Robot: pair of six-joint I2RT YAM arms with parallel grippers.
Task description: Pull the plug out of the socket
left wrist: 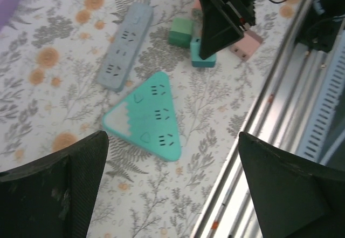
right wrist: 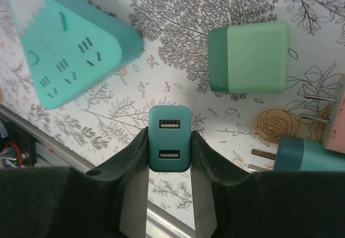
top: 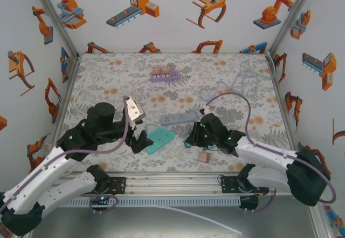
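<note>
So the right fingers (right wrist: 132,157) are clamped on the teal USB plug (right wrist: 169,141), near the triangular teal power strip (right wrist: 64,38). The left fingers (left wrist: 59,184) hang spread wide above that strip.

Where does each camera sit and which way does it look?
Top external: high behind, looking down at the table; left arm and right arm show.
Left wrist: on the left arm, looking down past the open left gripper at the teal triangle strip.
Right wrist: on the right arm, looking down past the right gripper clamping a teal charger.
Shared: both wrist views show that strip.
</note>
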